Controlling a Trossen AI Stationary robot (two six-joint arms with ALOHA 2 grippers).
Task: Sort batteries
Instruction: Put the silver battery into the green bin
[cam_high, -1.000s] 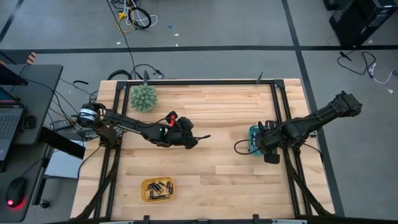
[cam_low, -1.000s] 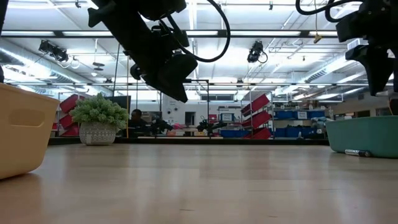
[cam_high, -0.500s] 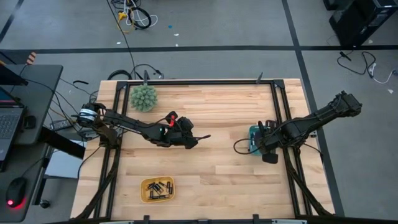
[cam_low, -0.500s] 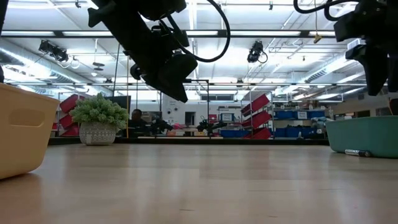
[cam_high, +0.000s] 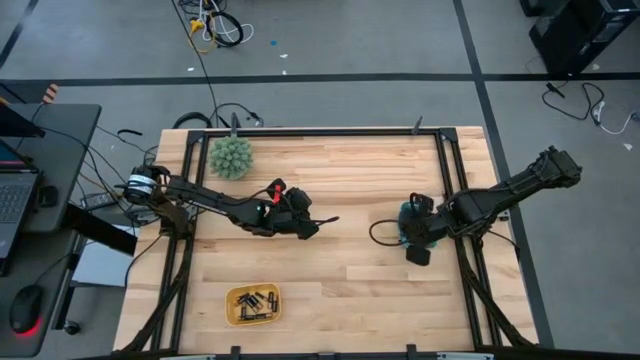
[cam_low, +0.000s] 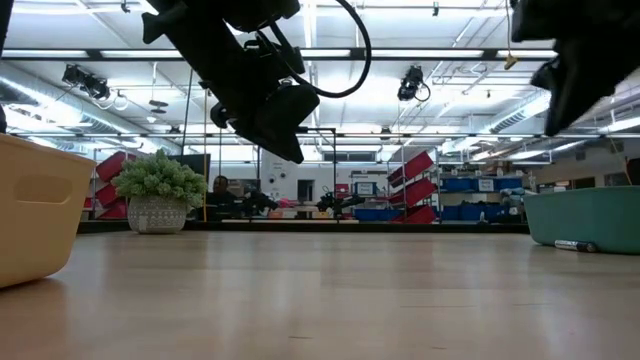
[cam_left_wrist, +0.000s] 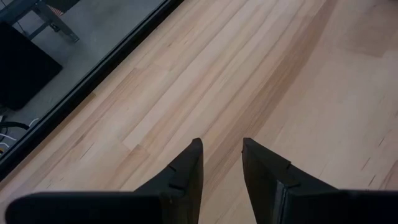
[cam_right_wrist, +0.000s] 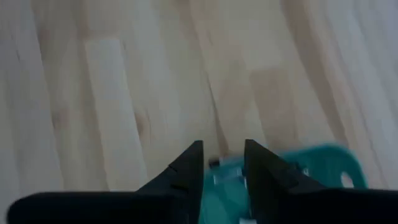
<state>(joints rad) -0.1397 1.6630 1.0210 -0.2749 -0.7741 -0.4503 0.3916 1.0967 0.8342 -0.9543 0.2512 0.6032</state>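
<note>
Your right tool (cam_high: 417, 252), narrowly parted and empty, hangs at the teal plastic tray's (cam_high: 406, 225) inner edge. Your left tool (cam_high: 325, 221), also narrowly parted, hovers mid-surface. The small dark cylindrical batteries (cam_high: 252, 303) sit in the yellow tray (cam_high: 232, 312) near the front edge of the pale wooden surface (cam_high: 350, 180).

Bright overhead light (right-wrist blur)

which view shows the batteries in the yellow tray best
The high view: it looks straight down into the small yellow plastic tray near the table's front edge, showing the dark cylindrical batteries lying inside. The low view shows only the tray's outer wall, hiding its contents. Neither wrist view shows this tray.
</note>
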